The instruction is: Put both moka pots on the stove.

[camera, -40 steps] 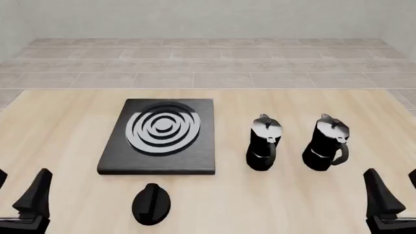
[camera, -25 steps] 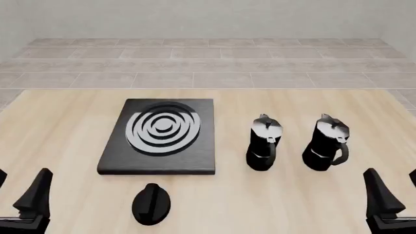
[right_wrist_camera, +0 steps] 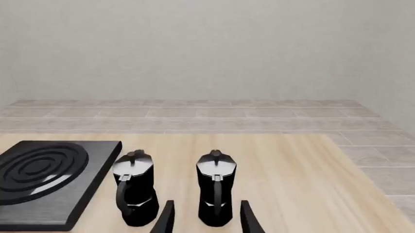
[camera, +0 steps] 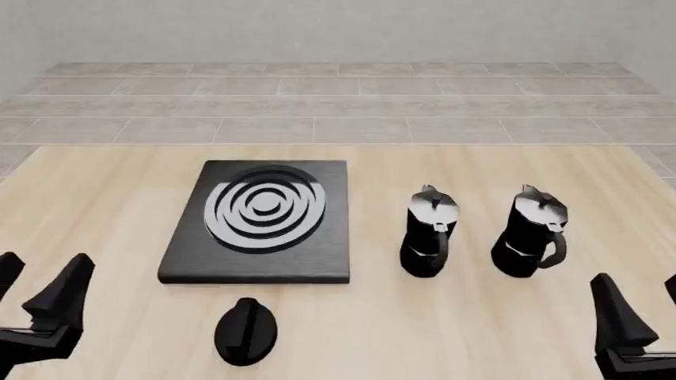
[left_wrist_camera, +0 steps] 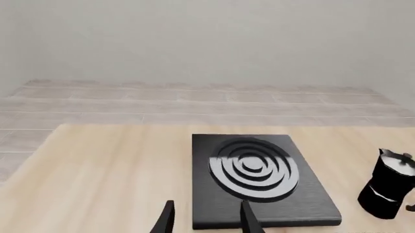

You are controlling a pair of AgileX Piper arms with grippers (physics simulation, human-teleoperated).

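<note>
Two black moka pots (camera: pixel 429 234) (camera: pixel 530 233) stand upright side by side on the wooden table (camera: pixel 116 190), just right of the stove (camera: pixel 260 223) and not on it. Both grippers, left (camera: pixel 40 291) and right (camera: pixel 634 309), hover at the near corners with fingers apart, holding nothing. A flat black oval knob (camera: pixel 246 331) lies near the stove's near edge.

Bright, even light, soft shadows, sharp

Two moka pots (right_wrist_camera: pixel 175 187) beside stove (right_wrist_camera: pixel 45 177)
</note>
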